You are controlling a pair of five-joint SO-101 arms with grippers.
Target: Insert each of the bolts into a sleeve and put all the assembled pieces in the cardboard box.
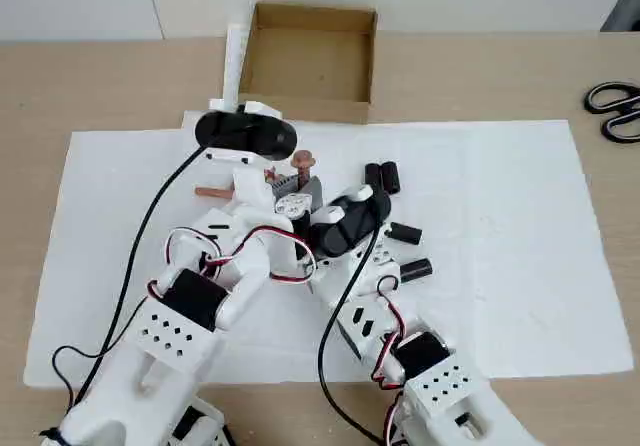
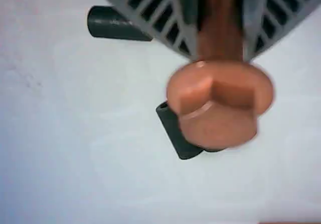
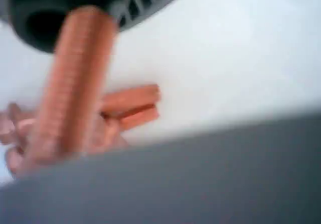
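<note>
well to the right of the held bolt [image 2: 219, 103], loose sleeves [image 1: 405, 233] litter the white paper [image 1: 500, 266].

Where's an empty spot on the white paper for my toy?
The paper's right side, between the black sleeves and the scissors, is bare; so is its far left, beyond the cable. The middle, before the box, is crowded with arms and bolts.
</note>
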